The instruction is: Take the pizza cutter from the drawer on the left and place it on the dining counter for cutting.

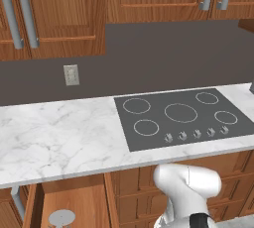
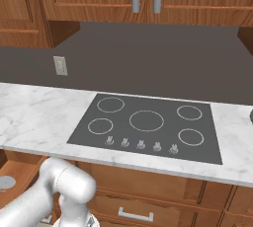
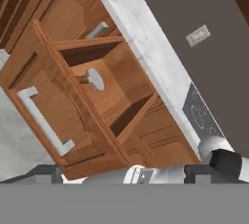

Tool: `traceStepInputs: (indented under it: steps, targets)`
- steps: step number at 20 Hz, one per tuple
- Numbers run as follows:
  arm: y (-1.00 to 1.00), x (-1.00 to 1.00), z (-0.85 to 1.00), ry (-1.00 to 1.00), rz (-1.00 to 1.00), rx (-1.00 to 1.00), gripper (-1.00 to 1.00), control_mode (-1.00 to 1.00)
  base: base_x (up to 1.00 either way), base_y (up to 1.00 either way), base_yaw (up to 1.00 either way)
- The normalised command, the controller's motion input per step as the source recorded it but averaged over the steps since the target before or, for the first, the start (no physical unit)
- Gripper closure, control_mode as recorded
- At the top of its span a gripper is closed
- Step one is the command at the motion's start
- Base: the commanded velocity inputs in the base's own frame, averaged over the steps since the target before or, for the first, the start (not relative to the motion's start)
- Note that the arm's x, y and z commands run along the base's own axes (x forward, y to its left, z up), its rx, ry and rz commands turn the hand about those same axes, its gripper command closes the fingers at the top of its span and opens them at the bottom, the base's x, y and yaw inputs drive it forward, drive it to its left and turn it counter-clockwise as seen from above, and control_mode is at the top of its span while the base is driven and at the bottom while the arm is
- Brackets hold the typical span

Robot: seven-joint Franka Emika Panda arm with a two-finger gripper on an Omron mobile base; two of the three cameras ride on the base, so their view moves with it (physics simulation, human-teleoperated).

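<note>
At the far left, the drawer (image 3: 82, 101) stands pulled out — its silver bar handle (image 3: 44, 121) faces outward and the wood interior is exposed. So the opening step looks done. Inside, the pizza cutter (image 3: 94, 78) lies flat on the drawer floor, untouched; its round wheel also shows at the bottom of the left base view (image 1: 62, 218). To the right sits the marble counter with the black cooktop (image 1: 181, 118) — not the goal. The gripper's jaws are spread wide and empty. Reaching in, grasping and carrying the cutter to the dining counter all remain.
</note>
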Motion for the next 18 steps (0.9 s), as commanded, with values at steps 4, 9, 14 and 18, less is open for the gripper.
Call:
traceStepInputs:
  steps: [4, 9, 14, 18]
  targets:
    - [-0.61, 0.36, 1.00, 0.00, -0.26, 0.19, -1.00, -1.00, 0.00, 0.00, 0.00]
    - [-0.60, 0.57, 1.00, 0.00, -0.25, 0.21, -1.00, -1.00, 0.00, 0.00, 0.00]
    - [-0.50, 0.77, 1.00, 0.00, -0.20, 0.27, -1.00, -1.00, 0.00, 0.00, 0.00]
    - [-0.21, 0.77, 0.89, 0.00, -0.09, 0.29, -1.00, -1.00, 0.00, 0.00, 0.00]
